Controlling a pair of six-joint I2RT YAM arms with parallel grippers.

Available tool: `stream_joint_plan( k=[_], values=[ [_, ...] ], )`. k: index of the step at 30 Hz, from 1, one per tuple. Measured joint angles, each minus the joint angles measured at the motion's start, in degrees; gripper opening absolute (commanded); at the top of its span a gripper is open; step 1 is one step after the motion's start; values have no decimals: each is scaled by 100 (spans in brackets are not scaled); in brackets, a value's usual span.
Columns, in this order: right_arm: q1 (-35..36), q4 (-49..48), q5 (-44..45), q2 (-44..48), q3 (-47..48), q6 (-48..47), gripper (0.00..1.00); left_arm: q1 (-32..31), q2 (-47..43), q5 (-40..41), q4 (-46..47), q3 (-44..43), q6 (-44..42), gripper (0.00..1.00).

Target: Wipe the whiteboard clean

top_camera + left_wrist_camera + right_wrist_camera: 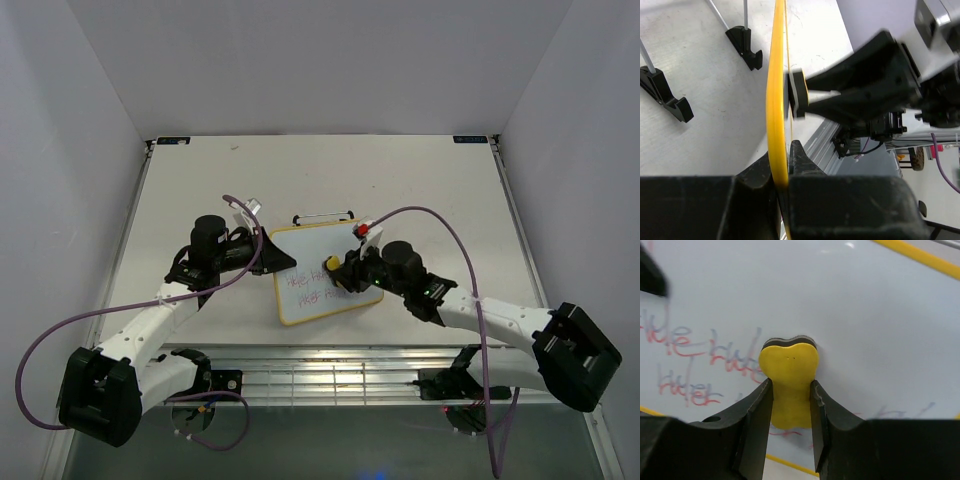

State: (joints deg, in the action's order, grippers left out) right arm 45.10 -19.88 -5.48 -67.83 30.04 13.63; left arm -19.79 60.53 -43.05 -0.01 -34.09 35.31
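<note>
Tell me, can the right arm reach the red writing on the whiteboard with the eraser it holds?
Probably yes. The right gripper holds the eraser against the whiteboard, the writing lies just beside it with nothing between, and the left gripper clamps the board's edge.

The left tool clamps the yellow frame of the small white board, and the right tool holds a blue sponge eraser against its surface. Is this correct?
No: the sponge eraser is yellow, not blue; the right wrist view shows it. The left tool clamps the yellow frame of the small white board, and the right tool holds the eraser against it.
</note>
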Motion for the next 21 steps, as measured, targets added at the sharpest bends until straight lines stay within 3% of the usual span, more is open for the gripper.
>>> stream_joint_plan(
  k=[6, 10, 13, 21],
  values=[
    [1377, -293, 883, -369, 415, 448, 8, -74, 17, 264, 192, 0, -2, 0],
    [1493, -240, 1016, -422, 564, 640, 8, -170, 94, 313, 358, 0, -39, 0],
    [1097, -210, 831, -234, 385, 756, 8, -240, 138, 323, 457, 0, -35, 0],
    [-1064, -44, 579, 367, -855, 758, 8, -299, 140, 280, 448, 0, 109, 0]
  ],
)
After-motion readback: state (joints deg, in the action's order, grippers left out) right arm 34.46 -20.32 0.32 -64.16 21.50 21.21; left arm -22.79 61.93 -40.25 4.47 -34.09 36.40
